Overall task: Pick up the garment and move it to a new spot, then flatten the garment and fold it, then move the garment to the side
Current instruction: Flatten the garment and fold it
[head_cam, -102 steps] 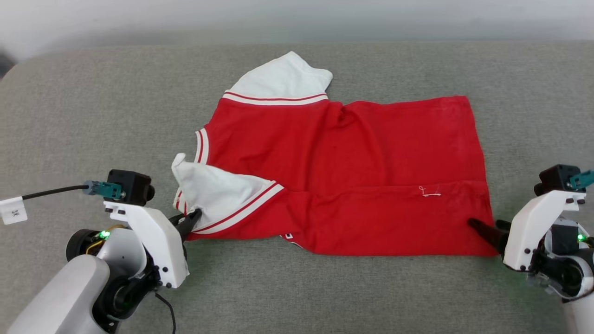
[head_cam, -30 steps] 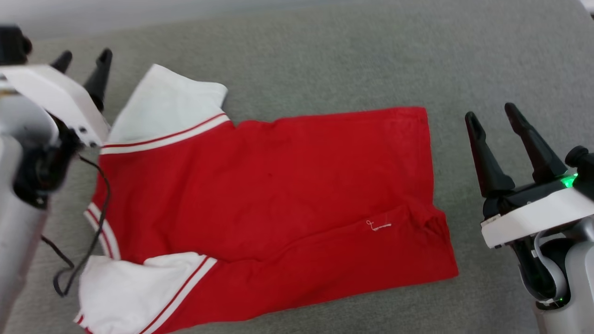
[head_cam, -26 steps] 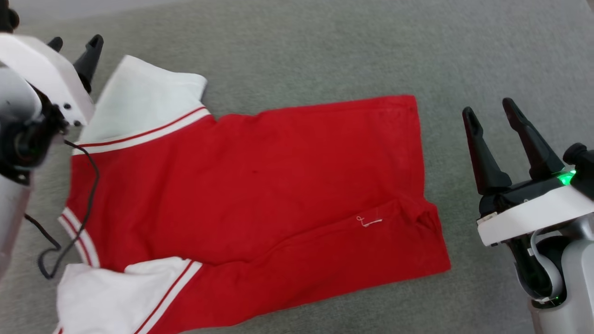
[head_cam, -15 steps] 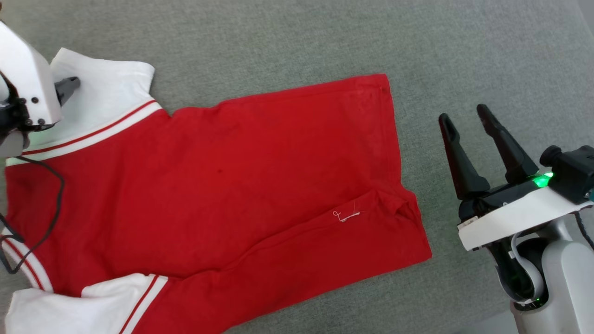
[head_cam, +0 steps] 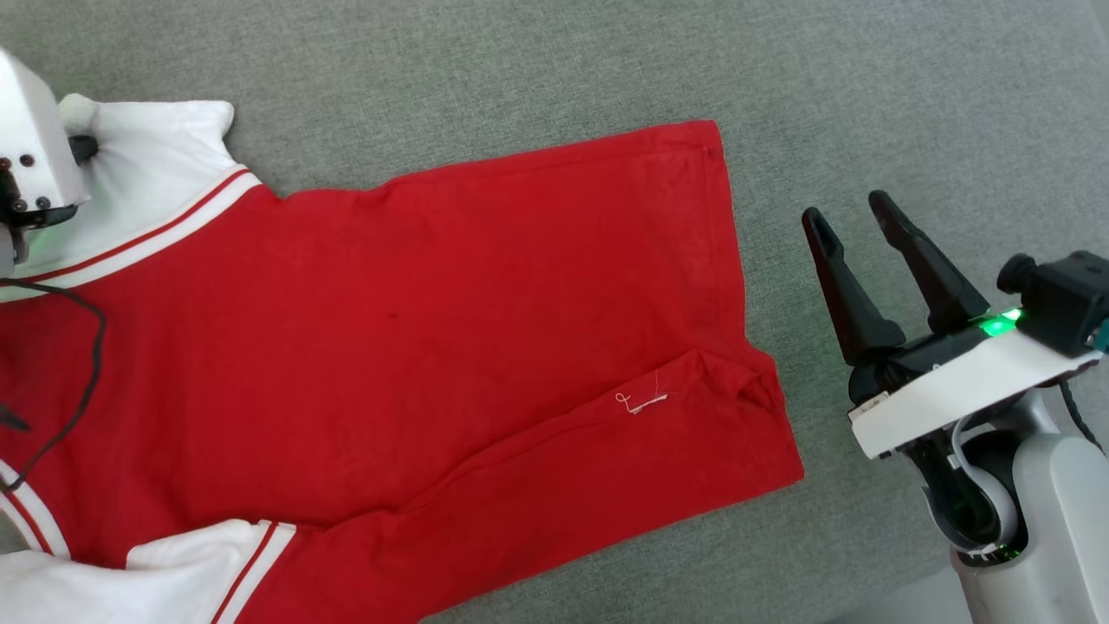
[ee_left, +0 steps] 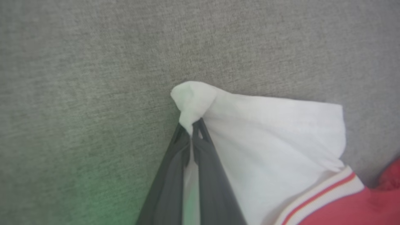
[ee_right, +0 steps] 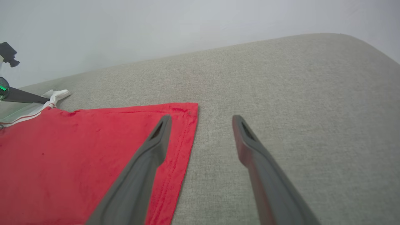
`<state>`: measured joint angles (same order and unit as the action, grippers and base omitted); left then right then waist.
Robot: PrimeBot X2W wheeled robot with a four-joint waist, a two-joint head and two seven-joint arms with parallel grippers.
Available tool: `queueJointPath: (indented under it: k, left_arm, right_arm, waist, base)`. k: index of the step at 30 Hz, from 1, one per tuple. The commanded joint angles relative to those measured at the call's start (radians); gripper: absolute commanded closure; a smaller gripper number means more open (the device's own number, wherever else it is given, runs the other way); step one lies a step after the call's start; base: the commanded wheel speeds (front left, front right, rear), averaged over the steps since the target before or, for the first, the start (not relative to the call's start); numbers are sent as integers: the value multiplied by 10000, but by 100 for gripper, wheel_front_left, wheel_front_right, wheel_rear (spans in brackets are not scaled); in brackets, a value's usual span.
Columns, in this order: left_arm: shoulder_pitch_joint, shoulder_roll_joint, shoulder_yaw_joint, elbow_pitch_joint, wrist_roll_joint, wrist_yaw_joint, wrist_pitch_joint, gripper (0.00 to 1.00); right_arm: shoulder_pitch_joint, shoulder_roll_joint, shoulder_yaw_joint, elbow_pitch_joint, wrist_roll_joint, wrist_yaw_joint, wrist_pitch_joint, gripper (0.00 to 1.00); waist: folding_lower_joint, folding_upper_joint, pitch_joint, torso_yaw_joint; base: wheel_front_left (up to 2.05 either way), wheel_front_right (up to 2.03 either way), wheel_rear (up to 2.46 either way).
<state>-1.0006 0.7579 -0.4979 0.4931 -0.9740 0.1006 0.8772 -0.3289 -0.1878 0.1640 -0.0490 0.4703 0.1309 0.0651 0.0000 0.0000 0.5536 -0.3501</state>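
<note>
The garment (head_cam: 416, 347), red with white striped-trim sleeves, lies spread flat on the grey surface, its near long edge folded over. My left gripper (ee_left: 191, 128) is shut on the corner of the far white sleeve (ee_left: 275, 150), which bunches up at the fingertips; in the head view that sleeve (head_cam: 156, 182) sits at the far left beside the gripper's white housing (head_cam: 30, 156). My right gripper (head_cam: 849, 221) hovers open to the right of the garment's hem, nothing between its fingers. In the right wrist view the garment's far hem corner (ee_right: 187, 112) shows beyond its fingers.
A grey fabric surface (head_cam: 910, 104) runs under everything, with bare cloth beyond and to the right of the garment. A black cable (head_cam: 82, 381) from my left arm droops over the garment's left part. A pale wall (ee_right: 156, 28) rises behind.
My left gripper came down onto the far white sleeve and shut on its corner. The head camera swung, so the garment sits further left in view. The right gripper stayed open.
</note>
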Motion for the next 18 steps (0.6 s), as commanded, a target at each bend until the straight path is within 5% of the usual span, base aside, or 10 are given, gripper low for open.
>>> queueJointPath:
  k: [1, 10, 18]
  left_arm:
    - [992, -607, -581, 428, -115, -48, 299, 100]
    - [514, -712, -399, 461, 86, -425, -609, 100]
    - [-475, -1076, -320, -71, 388, -1195, -1797, 100]
  right_arm:
    - [-213, -87, 57, 41, 205, -4, 168, 0]
    - [-1358, -622, 170, 706, 1202, -4, 2475, 0]
    - [-3090, -964, -219, 2424, 1673, -4, 5798, 0]
  waist:
    - [0, 0, 11, 52]
    - [0, 0, -231, 532]
    - [0, 0, -523, 1537]
  base:
    - [0, 0, 0]
    - [0, 0, 0]
    - [0, 0, 0]
